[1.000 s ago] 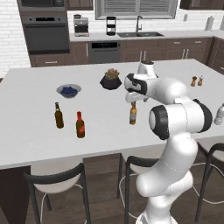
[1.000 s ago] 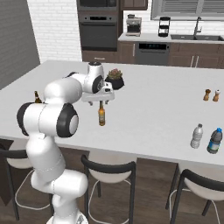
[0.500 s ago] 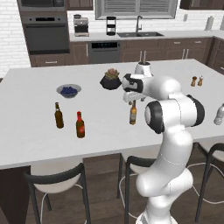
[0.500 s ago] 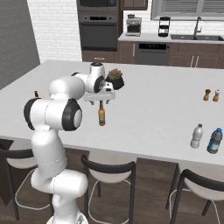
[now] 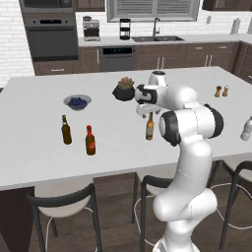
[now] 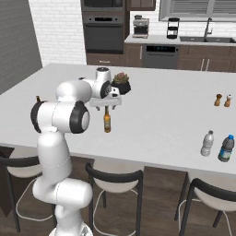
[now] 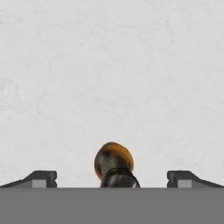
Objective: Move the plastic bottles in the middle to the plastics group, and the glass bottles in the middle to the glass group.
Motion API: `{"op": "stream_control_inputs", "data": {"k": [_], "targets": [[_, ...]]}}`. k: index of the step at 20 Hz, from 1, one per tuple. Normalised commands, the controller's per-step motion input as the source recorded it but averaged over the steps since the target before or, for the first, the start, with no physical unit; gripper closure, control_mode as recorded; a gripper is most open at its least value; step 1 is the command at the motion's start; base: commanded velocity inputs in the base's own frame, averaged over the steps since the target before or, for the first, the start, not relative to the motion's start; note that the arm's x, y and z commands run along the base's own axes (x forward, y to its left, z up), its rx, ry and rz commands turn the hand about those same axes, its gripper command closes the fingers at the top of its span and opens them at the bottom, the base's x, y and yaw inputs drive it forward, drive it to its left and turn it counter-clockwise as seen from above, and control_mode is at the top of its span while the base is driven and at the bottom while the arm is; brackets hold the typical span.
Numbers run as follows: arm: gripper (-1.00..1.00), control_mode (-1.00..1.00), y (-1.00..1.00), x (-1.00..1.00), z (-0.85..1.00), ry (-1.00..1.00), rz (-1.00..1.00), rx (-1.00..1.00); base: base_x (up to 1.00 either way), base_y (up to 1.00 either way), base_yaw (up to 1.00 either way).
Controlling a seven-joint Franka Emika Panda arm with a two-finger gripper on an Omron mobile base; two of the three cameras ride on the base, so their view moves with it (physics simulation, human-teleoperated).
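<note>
The slim amber glass bottle (image 5: 149, 129) (image 6: 107, 121) stands upright in the middle of the white island. My gripper (image 5: 149, 111) (image 6: 106, 105) hangs straight over its dark cap, open, with one finger on each side of the neck and touching nothing. In the hand view the bottle (image 7: 113, 162) shows from above, centred between the fingertips (image 7: 42, 178). The two dark glass-group bottles, one dark brown (image 5: 66, 130) and one red-necked (image 5: 90, 141), stand to the left. A whitish plastic bottle (image 6: 208, 143) and a blue-labelled one (image 6: 226, 148) stand together at the right front.
A potted plant (image 5: 125, 89) (image 6: 121, 83) sits just behind the gripper. A bowl of blue fruit (image 5: 78, 102) is at the back left. Salt and pepper shakers (image 6: 222, 100) stand at the far right. Stools line the island's front edge (image 5: 74, 174).
The arm's elbow has swung in closer to the base. The hand has stayed over the amber bottle with its jaws open.
</note>
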Motion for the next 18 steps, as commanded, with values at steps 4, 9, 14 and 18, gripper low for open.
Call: {"op": "stream_control_inputs", "data": {"k": [4,9,14,18], "targets": [[-1.00,-1.00,0.00,0.09,-0.05,0.00,0.00,0.00,0.00,0.00,0.00],[-1.00,-1.00,-0.01,0.00,-0.04,0.00,0.00,0.00,0.00,0.00,0.00],[-1.00,-1.00,-0.08,-0.03,-0.02,0.00,0.00,0.00,0.00,0.00,0.00],[-1.00,-1.00,0.00,-0.06,-0.03,0.00,0.00,0.00,0.00,0.00,0.00]]}}
